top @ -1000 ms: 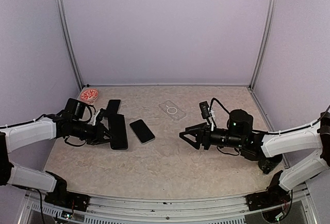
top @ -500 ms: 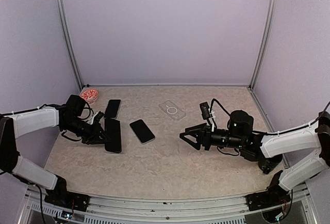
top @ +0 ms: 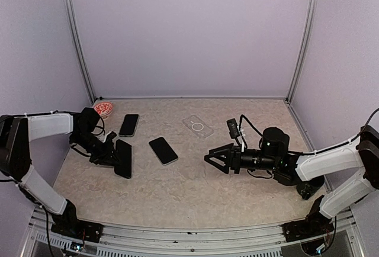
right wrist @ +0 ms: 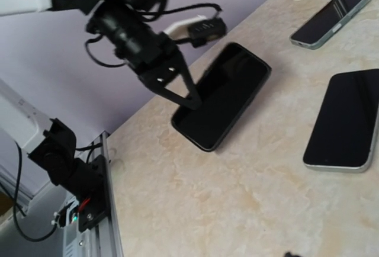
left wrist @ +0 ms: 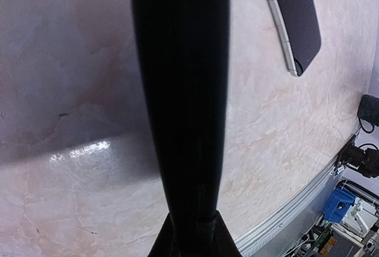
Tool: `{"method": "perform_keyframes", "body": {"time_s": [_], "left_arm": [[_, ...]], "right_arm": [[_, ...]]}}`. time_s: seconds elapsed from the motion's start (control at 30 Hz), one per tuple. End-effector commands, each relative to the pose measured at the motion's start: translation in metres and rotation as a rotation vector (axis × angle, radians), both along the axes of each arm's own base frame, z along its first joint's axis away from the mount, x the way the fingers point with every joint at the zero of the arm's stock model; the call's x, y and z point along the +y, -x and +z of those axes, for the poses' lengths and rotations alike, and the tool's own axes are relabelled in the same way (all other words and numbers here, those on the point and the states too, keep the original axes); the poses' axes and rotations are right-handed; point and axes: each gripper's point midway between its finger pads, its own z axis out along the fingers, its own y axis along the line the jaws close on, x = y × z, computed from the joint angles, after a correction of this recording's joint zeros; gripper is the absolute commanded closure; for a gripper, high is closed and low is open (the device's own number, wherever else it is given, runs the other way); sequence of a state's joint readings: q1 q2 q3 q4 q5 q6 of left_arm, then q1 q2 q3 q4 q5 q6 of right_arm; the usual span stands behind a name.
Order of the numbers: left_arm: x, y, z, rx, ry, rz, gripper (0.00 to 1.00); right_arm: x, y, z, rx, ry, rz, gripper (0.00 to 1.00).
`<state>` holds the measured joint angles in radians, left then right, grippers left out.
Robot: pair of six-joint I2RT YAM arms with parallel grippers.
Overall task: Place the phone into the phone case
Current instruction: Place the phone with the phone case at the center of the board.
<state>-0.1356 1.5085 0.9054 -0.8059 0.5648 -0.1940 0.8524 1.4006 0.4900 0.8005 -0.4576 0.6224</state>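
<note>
While the left hand [top: 111, 153] is clamped tight on the left long side of a black phone [top: 123, 159], we see that phone tipped up on its side at the left of the worktop [top: 177, 198], its long axis running roughly from near to far. We cannot tell whether its lower edge touches the surface. The clear case [top: 198, 127] lies flat toward the back centre, well apart from the held phone, to its right and farther from the bases, with its long axis slanting from far left to near right. A second phone [top: 163, 150] lies flat between the two, almost on the straight line across, and a third phone [top: 128, 125] rests just behind the left hand, near a small red bowl [top: 103, 109]. The right hand [top: 211, 160] hovers with its fingers spread and nothing between them, pointing left. It is much the nearer to the case, just to the near right of it. We judge that the coming move turns on setting the phone down at the left of the worktop and letting go of it.
</note>
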Motion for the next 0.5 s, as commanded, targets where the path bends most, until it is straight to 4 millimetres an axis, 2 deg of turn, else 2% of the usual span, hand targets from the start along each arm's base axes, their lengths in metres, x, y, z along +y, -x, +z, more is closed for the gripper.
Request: {"method": "perform_keyframes", "body": {"time_s": [0.0, 0.3, 0.47], "left_arm": [[0.002, -0.007, -0.004, 0.019, -0.014, -0.028, 1.00], [0.009, -0.011, -0.032, 0.112, -0.055, -0.041, 1.00], [0.017, -0.016, -0.038, 0.124, -0.081, -0.028, 0.96]], "right_arm": [[-0.001, 0.003, 0.008, -0.023, -0.027, 0.023, 0.34], [0.002, 0.010, -0.004, 0.027, -0.033, 0.066, 0.34], [0.003, 0.010, -0.003, 0.027, -0.034, 0.070, 0.34]]}}
